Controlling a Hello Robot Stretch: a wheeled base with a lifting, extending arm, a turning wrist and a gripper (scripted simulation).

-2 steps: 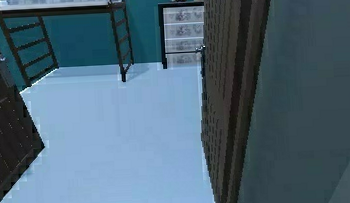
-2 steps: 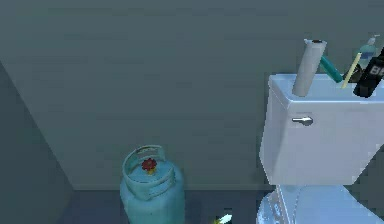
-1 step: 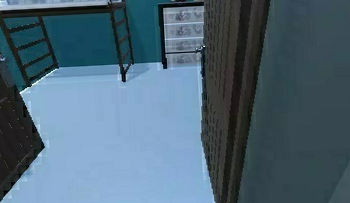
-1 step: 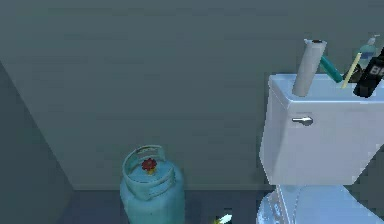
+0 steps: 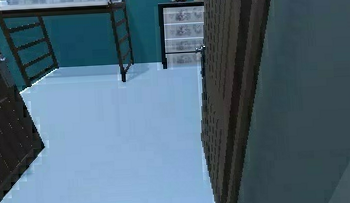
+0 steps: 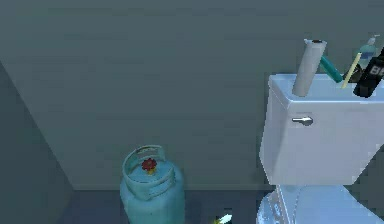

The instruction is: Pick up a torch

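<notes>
small pale thing (image 6: 224, 217) on the floor (image 6: 95, 208) by the toilet (image 6: 320, 135), maybe the torch; i'd creep closer before reaching. end effector state, can't tell.

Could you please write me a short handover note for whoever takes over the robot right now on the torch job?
Torch: nothing I can name as one for sure. The likeliest candidate, in the arm side view, is a small pale thing on the floor between the teal gas cylinder and the toilet. A grey tube and a dark bottle stand on the toilet's tank.
Ahead: a dark door beside the way into a room with a drawer unit and a bed frame.
Done: no pickup to be seen.
Left: identify the torch, reach it, pick it up.
</notes>
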